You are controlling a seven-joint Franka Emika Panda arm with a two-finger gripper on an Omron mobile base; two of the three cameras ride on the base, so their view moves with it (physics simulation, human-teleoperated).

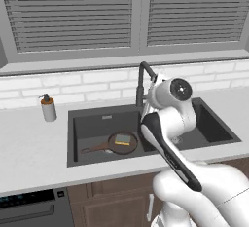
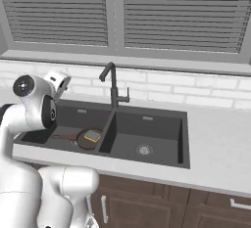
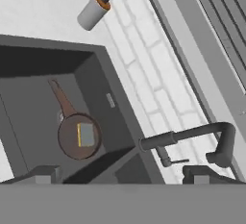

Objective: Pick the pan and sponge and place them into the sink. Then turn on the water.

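Resting in the left basin of the sink [image 1: 73, 138], the pan [image 1: 121, 143] carries the sponge [image 1: 123, 140] on its dish.

Lying flat on the basin floor, the pan points its thin brown handle [image 1: 95, 148] toward the sink's left wall; the sponge sits inside the pan's rim, yellow edge showing beneath a grey-green top; the sink's right basin, past the central divider, shows a round metal drain [image 2: 143, 149]; the dark gooseneck faucet [image 2: 112, 82] rises at the sink's back edge above the divider; the hand [image 3: 122, 174] hovers above the sink near the faucet, its fingers spread wide apart with nothing between them; a soap dispenser [image 1: 47, 107] stands on the worktop [image 1: 29, 148] just left of the sink.
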